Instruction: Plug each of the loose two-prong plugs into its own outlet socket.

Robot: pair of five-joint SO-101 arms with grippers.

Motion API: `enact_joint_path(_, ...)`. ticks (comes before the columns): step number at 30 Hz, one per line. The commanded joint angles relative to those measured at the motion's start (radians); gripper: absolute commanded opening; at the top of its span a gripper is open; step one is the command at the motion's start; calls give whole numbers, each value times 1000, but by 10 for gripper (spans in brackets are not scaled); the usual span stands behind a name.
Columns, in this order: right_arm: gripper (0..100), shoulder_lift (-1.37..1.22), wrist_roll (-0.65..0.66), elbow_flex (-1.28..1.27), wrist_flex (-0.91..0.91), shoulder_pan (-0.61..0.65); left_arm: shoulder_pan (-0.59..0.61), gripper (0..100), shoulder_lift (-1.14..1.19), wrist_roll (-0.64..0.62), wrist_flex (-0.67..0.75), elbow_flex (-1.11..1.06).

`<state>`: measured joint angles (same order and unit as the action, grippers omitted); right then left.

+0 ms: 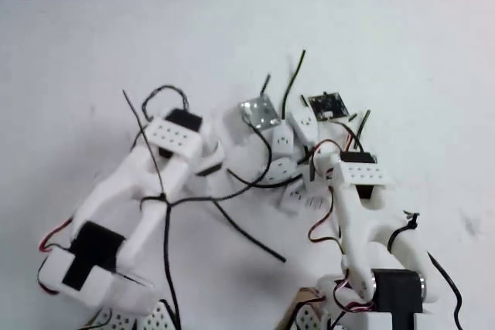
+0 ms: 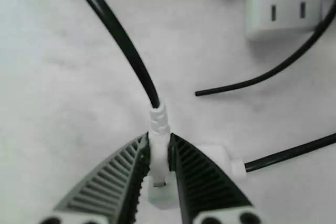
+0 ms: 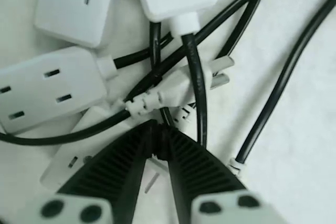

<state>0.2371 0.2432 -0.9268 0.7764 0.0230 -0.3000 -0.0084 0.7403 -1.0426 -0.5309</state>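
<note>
On the white table, just beside the heap of sockets at its middle, the left gripper has its ribbed fingers clamped on a white two-prong plug. We judge this to be the grasp-and-carry step for that plug: it is held but not yet seated, and an outlet socket lies apart from it with its slots in view. The plug's long axis runs in line with the fingers. Its strain relief and black cord point outward past the fingertips, so the prongs, a bit of which shows between the fingers, face back toward the wrist. The next move would then call for no turning of the plug, as the prongs already point at a white socket just below them, between the fingers.

The right gripper sits low over the tangle of cords, its jaws drawn almost together; whether they pinch anything we cannot tell. Just beyond its tips a second plug lies flat on the heap, its prongs pointing away from a two-slot socket close beside it—it needs turning.
</note>
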Motion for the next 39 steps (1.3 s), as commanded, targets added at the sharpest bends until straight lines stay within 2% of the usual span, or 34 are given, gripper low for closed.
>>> enact_joint_path(1, 19, -4, -11, 17, -27, -28, 62, 21, -53, -12, 2, -60)
enact_joint_path(5, 19, -5, -11, 17, -28, -28, 182, 21, -87, 3, -34, -58)
enact_joint_path(7, 19, -5, -11, 17, -30, -27, 220, 21, -104, 52, -75, -60)
enact_joint_path(10, 19, -5, -11, 17, -31, -27, 260, 21, -143, 61, -117, -61)
enact_joint_path(15, 19, -5, -12, 17, -31, -27, 269, 22, -245, 58, -157, -61)
enact_joint_path(18, 19, -7, -12, 17, -31, -27, 237, 26, -300, 9, -150, -58)
enact_joint_path(20, 19, -7, -11, 17, -31, -27, 206, 68, -328, -12, -153, -57)
enact_joint_path(26, 19, -7, -11, 17, -31, -27, 166, 299, -348, -114, -150, -63)
enact_joint_path(30, 19, -7, -11, 17, -31, -27, 177, 291, -352, -133, -150, -55)
enact_joint_path(34, 19, -7, -11, 17, -31, -25, 242, 263, -352, -170, -144, -46)
enact_joint_path(39, 21, -7, -15, 17, -31, -25, 458, 264, -354, -267, -149, 52)
